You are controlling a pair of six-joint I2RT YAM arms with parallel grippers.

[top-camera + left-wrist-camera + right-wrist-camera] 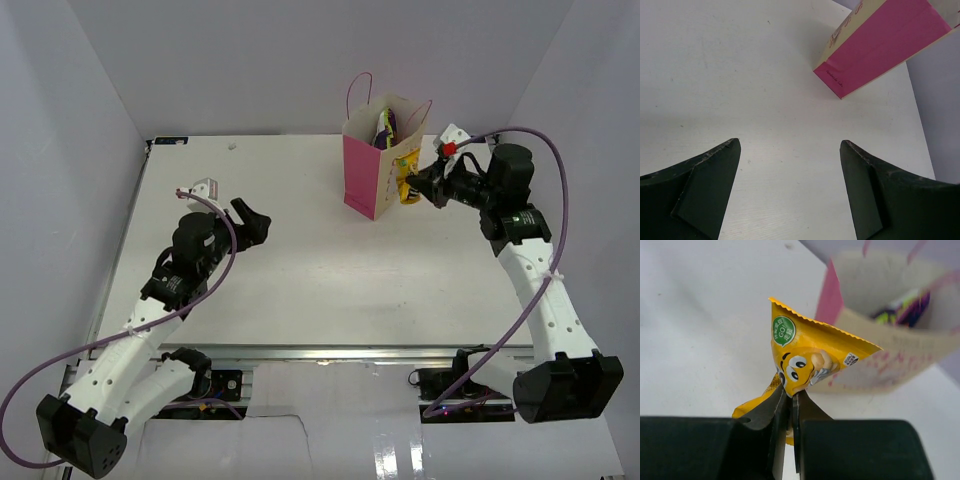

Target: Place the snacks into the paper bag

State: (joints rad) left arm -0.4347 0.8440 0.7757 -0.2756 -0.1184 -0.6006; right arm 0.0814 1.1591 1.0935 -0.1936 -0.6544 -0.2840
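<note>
You had one paper bag point(372, 165) on the table point(300, 290), upright near the far edge and a little right of its middle, with two thin pink cord handles point(358, 90) standing above its mouth. One yellow snack packet point(408, 172) was outside the bag, just beside its cream lettered face. Whether the two touched, I could not tell. Your right gripper point(432, 183) had its fingers pressed together on that packet. Your left gripper point(255, 222) was well apart from the bag, over the left half of the table, with its fingers spread wide and nothing between them.

Inside the bag, the top view showed a purple wrapper point(385, 125) with some yellow-green beside it. How many snacks that made I could not count.

The right wrist view gave you what the top view could not. The right gripper point(791, 395) was pinching the yellow snack packet point(805, 355) at its lower part, and the packet showed a cartoon face, a round green badge and a serrated top edge. The paper bag point(890, 355) was blurred behind it. The left wrist view showed the left gripper point(790, 150) over bare table and one pink side panel of the paper bag point(880, 45).
</note>
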